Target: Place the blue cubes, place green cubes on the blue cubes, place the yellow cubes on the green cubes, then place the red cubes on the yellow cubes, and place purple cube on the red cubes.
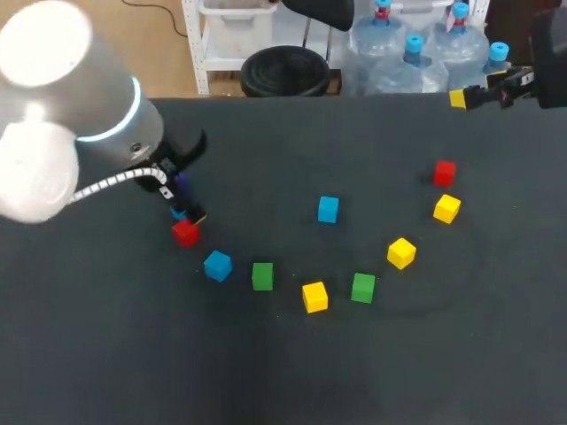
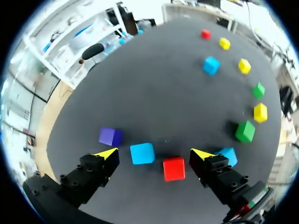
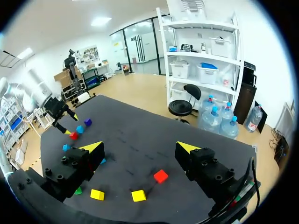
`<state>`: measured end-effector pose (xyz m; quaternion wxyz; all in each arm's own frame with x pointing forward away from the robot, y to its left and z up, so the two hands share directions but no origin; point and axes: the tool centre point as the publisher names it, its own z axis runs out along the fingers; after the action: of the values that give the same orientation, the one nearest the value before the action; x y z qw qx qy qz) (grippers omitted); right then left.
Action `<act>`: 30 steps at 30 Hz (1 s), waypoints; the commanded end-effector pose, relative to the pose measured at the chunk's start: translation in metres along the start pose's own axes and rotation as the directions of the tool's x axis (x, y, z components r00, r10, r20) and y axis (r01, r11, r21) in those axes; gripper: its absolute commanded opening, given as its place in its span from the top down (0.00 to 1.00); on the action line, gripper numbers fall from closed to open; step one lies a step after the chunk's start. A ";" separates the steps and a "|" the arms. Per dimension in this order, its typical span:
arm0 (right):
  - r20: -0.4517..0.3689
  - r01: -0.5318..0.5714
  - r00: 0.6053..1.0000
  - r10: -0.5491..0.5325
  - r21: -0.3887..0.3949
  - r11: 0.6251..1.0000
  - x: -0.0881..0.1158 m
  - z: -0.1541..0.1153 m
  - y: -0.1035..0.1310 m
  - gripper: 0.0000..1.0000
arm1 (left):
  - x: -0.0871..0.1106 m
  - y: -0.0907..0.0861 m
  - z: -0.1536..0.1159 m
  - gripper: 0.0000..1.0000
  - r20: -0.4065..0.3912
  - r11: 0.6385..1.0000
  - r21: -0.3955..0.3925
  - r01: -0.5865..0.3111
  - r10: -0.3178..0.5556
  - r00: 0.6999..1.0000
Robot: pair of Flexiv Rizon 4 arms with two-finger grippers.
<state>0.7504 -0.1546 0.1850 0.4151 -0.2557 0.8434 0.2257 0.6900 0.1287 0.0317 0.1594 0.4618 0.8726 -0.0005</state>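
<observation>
Red cube [image 2: 174,168] and blue cube [image 2: 142,153] lie side by side on the table [image 2: 154,93], between the fingers of the left gripper [image 2: 153,151]. The gripper is spread wide and grips nothing, and both cubes sit apart from its fingers. Purple cube [image 2: 110,136] sits just ahead of one finger. A second blue cube [image 2: 230,155] shows partly behind the other finger.

In the head view the left arm [image 1: 80,115] comes in from the left and angles down, its gripper low over this cluster. Near the second blue cube, a green cube [image 1: 262,275] begins an arc of cubes ending at a far red cube [image 1: 444,173].

The right gripper [image 3: 138,145] hangs high over the table's far right edge, fingers wide apart and empty.
</observation>
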 end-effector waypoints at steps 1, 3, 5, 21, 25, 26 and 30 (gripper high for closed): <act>0.001 0.000 1.000 0.000 0.000 1.000 0.000 0.001 0.000 0.00 | -0.007 0.009 0.005 0.00 -0.584 0.908 0.283 -0.308 0.418 0.695; 0.001 0.000 1.000 0.000 0.000 1.000 0.000 0.001 0.000 0.00 | -0.006 0.012 0.009 0.00 -0.584 0.915 0.290 -0.279 0.400 0.706; 0.001 0.000 1.000 0.000 0.000 1.000 0.000 0.001 0.000 0.00 | -0.005 0.016 0.015 0.00 -0.577 0.924 0.293 -0.246 0.376 0.725; 0.001 0.000 1.000 0.000 0.000 1.000 0.000 0.001 0.000 0.00 | -0.006 0.024 0.022 0.00 -0.545 0.951 0.265 -0.156 0.282 0.790; 0.001 0.000 1.000 0.000 0.000 1.000 0.000 0.001 0.000 0.00 | -0.015 0.025 0.003 0.00 -0.524 0.952 0.241 -0.188 0.291 0.801; 0.001 0.000 1.000 0.000 0.000 1.000 0.000 0.001 0.000 0.00 | -0.018 0.024 -0.004 0.00 -0.517 0.954 0.232 -0.188 0.285 0.807; 0.001 0.000 1.000 0.000 0.000 1.000 0.000 0.001 0.000 0.00 | -0.024 0.018 -0.027 0.00 -0.485 0.979 0.181 -0.092 0.170 0.858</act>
<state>0.7508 -0.1552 0.1845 0.4152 -0.2561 0.8431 0.2264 0.7177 0.1279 0.0500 -0.0984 0.5358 0.8373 0.0476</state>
